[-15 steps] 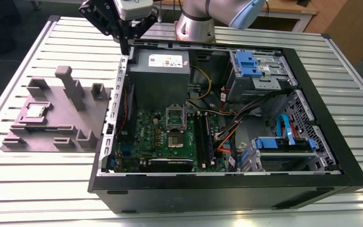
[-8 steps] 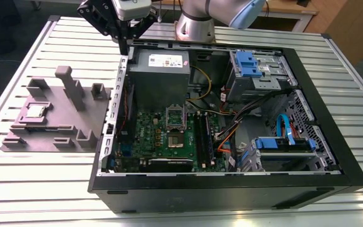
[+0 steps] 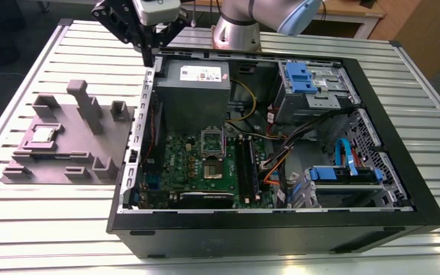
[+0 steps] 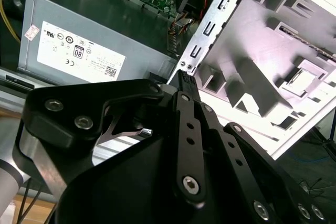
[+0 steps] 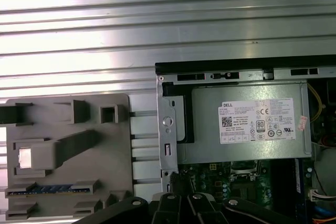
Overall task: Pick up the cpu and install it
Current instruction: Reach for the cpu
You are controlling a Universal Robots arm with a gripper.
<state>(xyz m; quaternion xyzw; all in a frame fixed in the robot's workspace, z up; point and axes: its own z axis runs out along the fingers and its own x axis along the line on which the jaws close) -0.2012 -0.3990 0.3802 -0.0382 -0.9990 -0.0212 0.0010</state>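
A Universal Robots arm holds its gripper (image 3: 149,56) above the rear corner of an open computer case (image 3: 281,232), beside the power supply (image 3: 193,86). Its fingers are drawn together with nothing between them. The cpu (image 3: 43,135) lies untouched in a recess of the grey stepped fixture block (image 3: 75,157), which sits just outside the case wall on the exterior view's left. In the first wrist view the chip (image 5: 29,157) shows as a pale square on that block.

The hazards seem to lie in tight clearances. The fingertips hang close to the case's perforated sheet-metal wall (image 4: 210,40), and a careless sweep could clip it. Tall posts (image 3: 78,94) rise from the block near the chip and may foul the fingers. The chip is thin and sunk in its pocket, so a shallow pinch would likely slip. Inside the case, the socket (image 3: 213,168) on the green motherboard (image 3: 178,157) sits close to loose orange and black cables (image 3: 277,163), and a tilted placement would probably damage it.

The case and block both rest on a slatted aluminium table (image 3: 52,229). Beyond the case stand wooden furniture (image 3: 426,28) and a dark floor.
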